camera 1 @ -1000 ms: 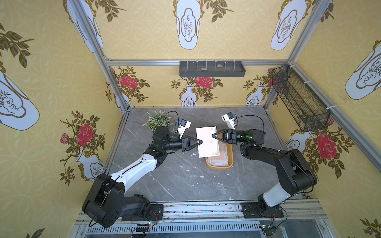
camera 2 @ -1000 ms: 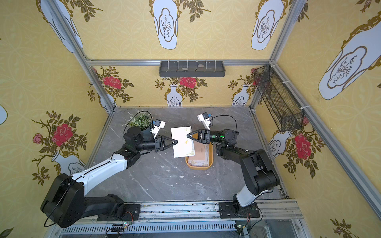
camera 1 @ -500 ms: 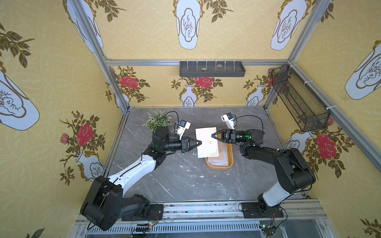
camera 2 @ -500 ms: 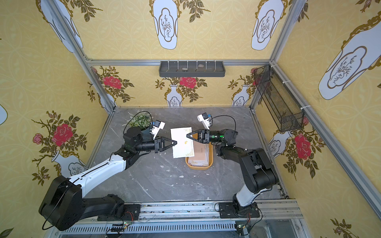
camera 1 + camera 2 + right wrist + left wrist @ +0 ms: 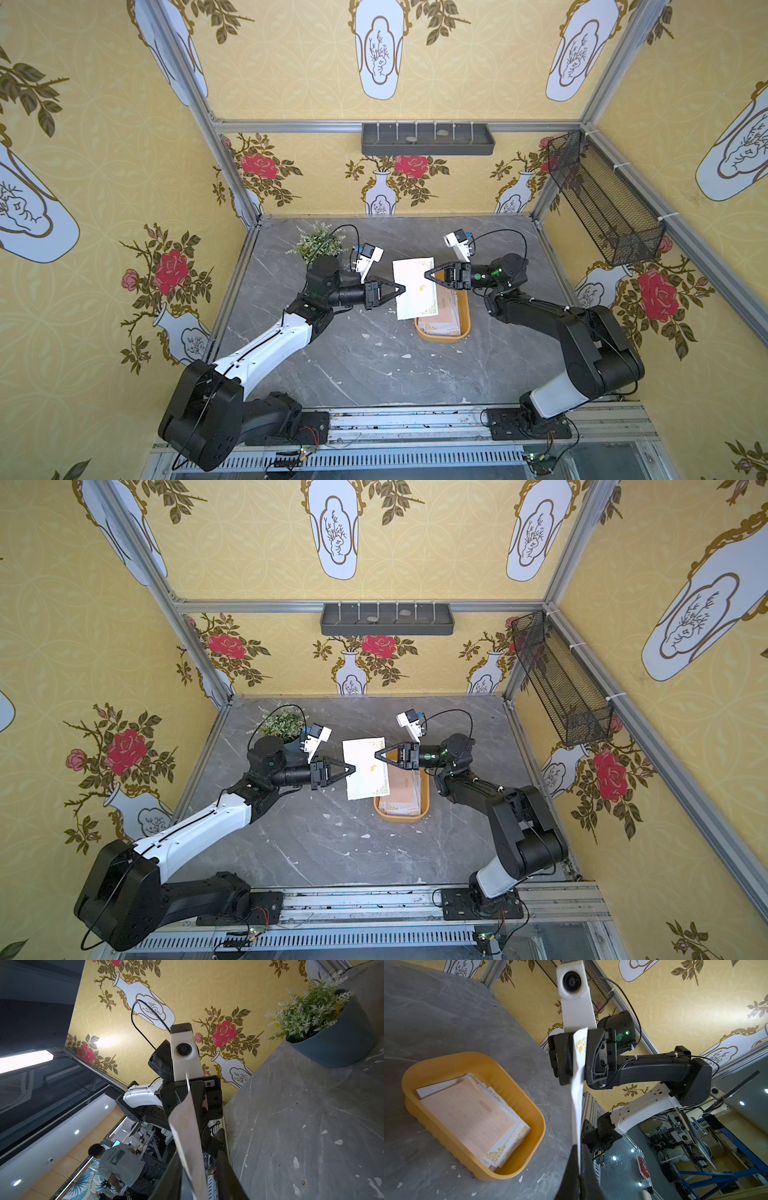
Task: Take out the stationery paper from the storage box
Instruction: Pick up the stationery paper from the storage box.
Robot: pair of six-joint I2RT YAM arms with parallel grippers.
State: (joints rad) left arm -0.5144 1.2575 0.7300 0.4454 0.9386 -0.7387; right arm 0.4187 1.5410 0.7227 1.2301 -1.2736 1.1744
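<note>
**Two grippers on one raised sheet**

In both top views, one white, gold-cornered sheet (image 5: pixel 413 286) of the stationery paper is held above the table (image 5: pixel 365 365). It partly covers the storage box (image 5: pixel 466 318), where the stack (image 5: pixel 442 318) lies. The left gripper (image 5: pixel 402 288) meets one edge and the right gripper (image 5: pixel 376 754) the opposite edge.

Left wrist view: the left gripper (image 5: pixel 579 1157) is pressed tight on the sheet (image 5: pixel 578 1093), seen edge-on. The peach-topped stack (image 5: pixel 467 1109) sits inside the storage box (image 5: pixel 446 1057).

Right wrist view: the right gripper (image 5: pixel 198 1155) has its jaws partly apart. The sheet (image 5: pixel 187 1126) runs between them with a gap on one side. A potted plant (image 5: pixel 322 1022) stands on the table behind
</note>
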